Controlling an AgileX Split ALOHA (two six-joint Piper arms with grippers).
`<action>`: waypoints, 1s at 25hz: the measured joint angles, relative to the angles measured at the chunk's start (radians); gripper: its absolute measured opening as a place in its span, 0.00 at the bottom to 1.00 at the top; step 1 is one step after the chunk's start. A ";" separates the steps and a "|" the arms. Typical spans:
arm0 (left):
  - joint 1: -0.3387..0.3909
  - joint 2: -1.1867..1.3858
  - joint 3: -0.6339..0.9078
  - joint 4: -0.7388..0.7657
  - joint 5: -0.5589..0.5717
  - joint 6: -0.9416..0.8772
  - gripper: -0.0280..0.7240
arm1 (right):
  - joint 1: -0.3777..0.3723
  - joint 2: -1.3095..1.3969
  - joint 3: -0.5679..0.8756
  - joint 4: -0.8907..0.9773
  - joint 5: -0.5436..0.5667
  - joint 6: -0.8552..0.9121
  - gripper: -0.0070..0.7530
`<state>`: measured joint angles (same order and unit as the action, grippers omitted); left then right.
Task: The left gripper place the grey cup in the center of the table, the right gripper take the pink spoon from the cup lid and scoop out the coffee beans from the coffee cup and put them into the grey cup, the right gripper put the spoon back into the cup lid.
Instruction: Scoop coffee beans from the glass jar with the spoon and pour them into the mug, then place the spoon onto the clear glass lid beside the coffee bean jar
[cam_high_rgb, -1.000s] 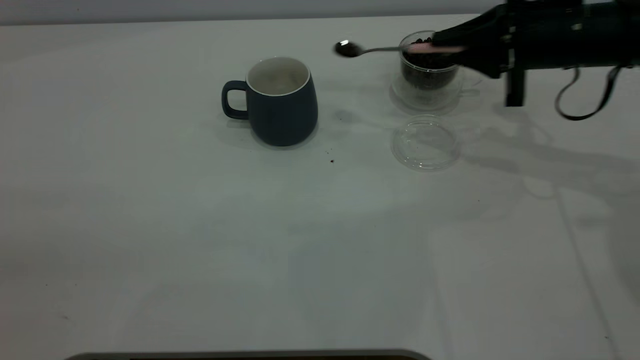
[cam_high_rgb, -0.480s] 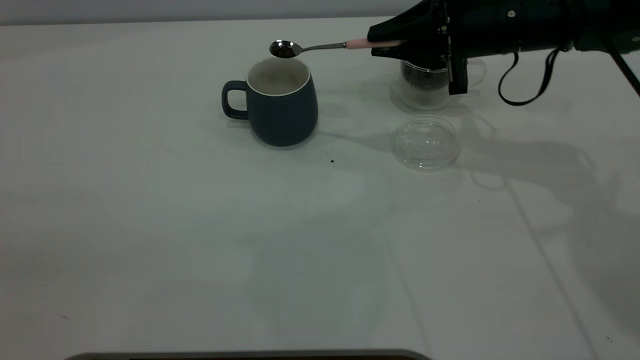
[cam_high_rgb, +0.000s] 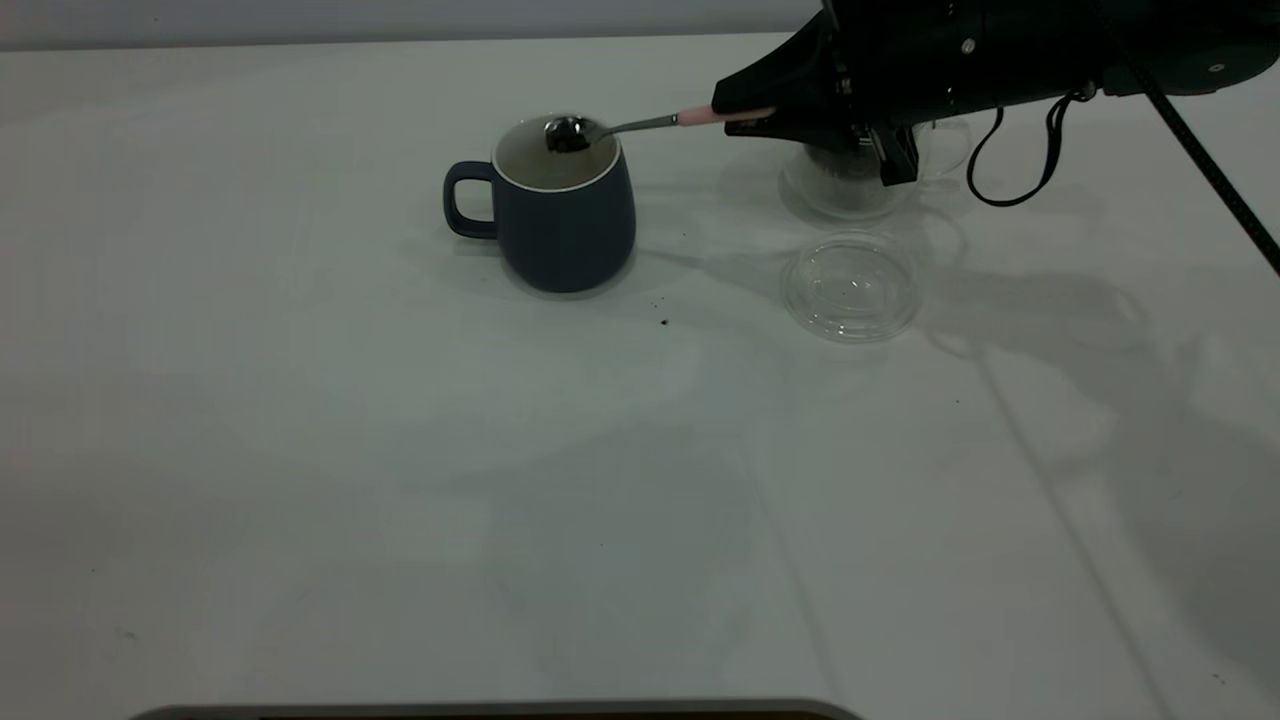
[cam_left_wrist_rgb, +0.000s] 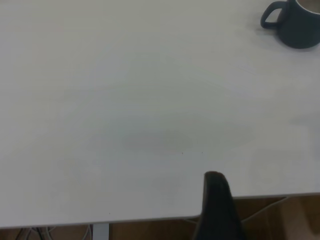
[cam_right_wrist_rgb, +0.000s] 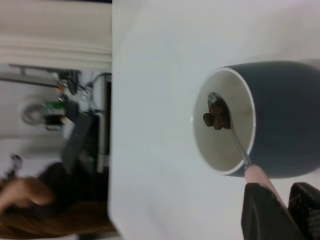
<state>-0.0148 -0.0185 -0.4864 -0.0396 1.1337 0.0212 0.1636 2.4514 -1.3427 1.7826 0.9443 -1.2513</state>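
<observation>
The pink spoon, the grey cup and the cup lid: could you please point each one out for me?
pink spoon (cam_high_rgb: 568, 133), exterior view, on its bowl.
grey cup (cam_high_rgb: 568, 235), exterior view, on its outer wall.
cup lid (cam_high_rgb: 850, 285), exterior view, on the clear disc.

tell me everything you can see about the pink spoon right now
The pink spoon is a slim, shiny metal teaspoon with a pale pink handle end, pinched there by the right gripper. It slopes down toward the grey cup, its bowl inside the cup's mouth, with a few dark coffee beans in it.
</observation>
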 joint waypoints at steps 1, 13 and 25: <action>0.000 0.000 0.000 0.000 0.000 0.000 0.79 | 0.004 0.000 -0.002 0.000 -0.003 -0.049 0.15; 0.000 0.000 0.000 0.000 0.000 0.000 0.79 | 0.004 -0.004 -0.007 -0.001 -0.006 -0.509 0.15; 0.000 0.000 0.000 0.000 0.000 0.000 0.79 | -0.265 -0.267 0.340 -0.093 0.045 -0.057 0.15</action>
<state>-0.0148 -0.0185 -0.4864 -0.0396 1.1337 0.0212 -0.1016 2.1844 -1.0029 1.6900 0.9897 -1.3079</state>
